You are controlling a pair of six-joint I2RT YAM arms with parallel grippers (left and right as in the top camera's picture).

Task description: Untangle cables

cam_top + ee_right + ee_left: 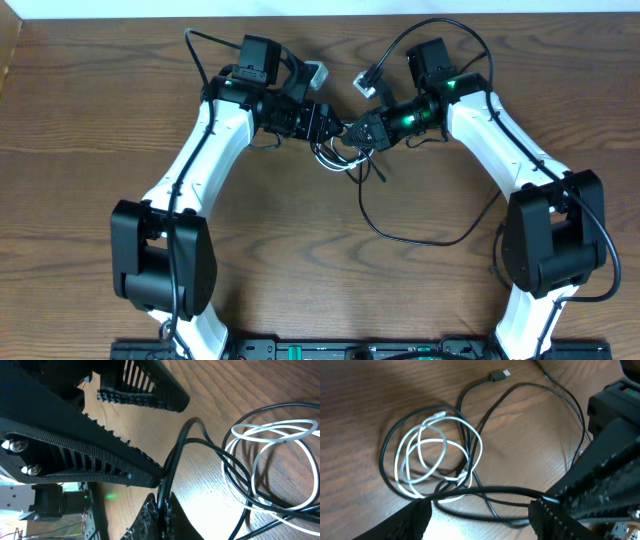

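Overhead, the cables (345, 158) bunch between left gripper (335, 128) and right gripper (360, 132); left wrist, jaws open astride a black cable (490, 490) beside the white cable (436, 416); right wrist, right gripper clamps probably that strand, so draw it out slowly.

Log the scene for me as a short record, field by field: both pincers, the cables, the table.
left pincer: open, jaws either side of the black cable
right pincer: shut on the black cable
white cable: coiled in loops on the table, crossed by black loops
plug: black cable end, lying free on the wood
table: brown wood grain
tangle: not yet undone
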